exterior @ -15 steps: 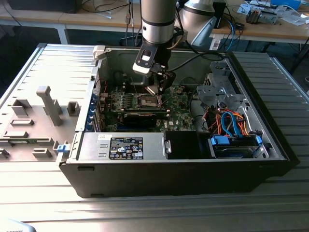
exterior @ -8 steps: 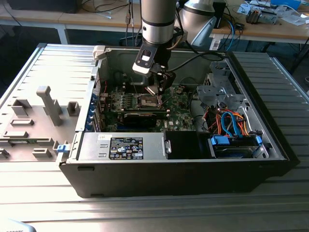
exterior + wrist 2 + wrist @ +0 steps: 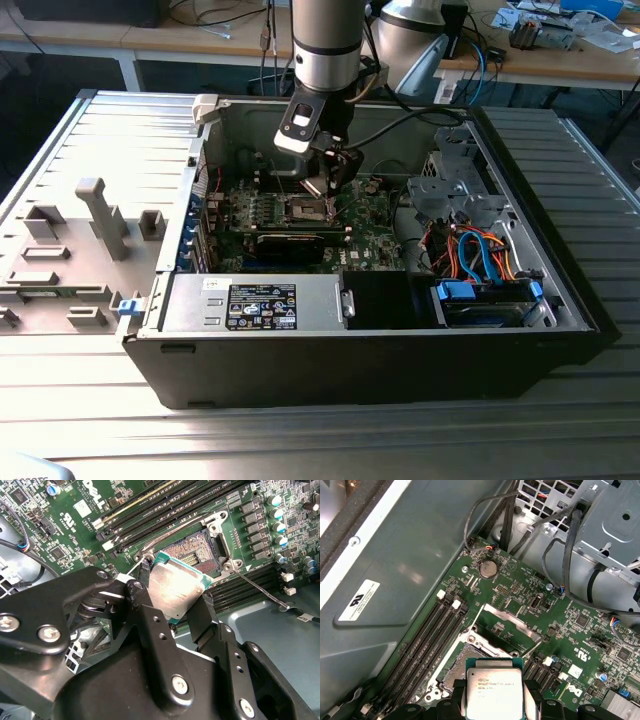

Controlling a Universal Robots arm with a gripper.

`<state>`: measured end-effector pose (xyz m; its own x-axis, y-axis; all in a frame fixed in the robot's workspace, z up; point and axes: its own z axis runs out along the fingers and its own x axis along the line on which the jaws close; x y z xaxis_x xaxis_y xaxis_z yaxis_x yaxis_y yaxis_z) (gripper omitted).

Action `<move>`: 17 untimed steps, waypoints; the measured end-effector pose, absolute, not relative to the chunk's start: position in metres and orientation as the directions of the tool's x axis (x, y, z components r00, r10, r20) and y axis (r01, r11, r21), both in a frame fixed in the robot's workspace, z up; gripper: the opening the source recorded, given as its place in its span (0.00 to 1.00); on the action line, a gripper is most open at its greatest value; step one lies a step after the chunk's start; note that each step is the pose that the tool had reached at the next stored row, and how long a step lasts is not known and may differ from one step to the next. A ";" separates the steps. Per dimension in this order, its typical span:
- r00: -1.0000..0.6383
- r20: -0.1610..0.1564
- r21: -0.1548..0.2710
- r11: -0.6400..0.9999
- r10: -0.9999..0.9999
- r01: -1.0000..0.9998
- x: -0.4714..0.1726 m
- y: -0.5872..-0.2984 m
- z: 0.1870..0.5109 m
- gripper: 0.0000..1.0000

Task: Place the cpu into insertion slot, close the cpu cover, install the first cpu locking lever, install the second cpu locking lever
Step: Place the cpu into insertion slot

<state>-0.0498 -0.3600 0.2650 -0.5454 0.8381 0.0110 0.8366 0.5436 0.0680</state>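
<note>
Just above the insertion slot [image 3: 200, 555], the tool [image 3: 175, 594] pinches the cpu [image 3: 175, 586] by opposite edges, metal top facing up

The arm [image 3: 325, 40] reached straight down, wrist vertical, with the gripper [image 3: 325, 178] hanging at its end. Its two black fingers [image 3: 150, 625] were clamped on opposite edges of the cpu [image 3: 176, 587], which sat flat between the jaws.

I read the cpu [image 3: 172, 587] top as dull brushed grey metal, green at its rim. The gripper fingers [image 3: 152, 630] looked matt black and smooth. The insertion slot [image 3: 202, 550] showed a bright silvery metal frame — the motherboard [image 3: 520, 597] a glossy green.
</note>
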 end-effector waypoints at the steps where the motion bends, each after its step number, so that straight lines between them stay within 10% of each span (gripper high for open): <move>1: -0.545 0.011 0.068 0.543 0.838 0.837 -0.050 -0.360 0.265 0.54; 17: -0.516 0.010 0.068 0.514 0.857 0.855 -0.050 -0.360 0.264 0.54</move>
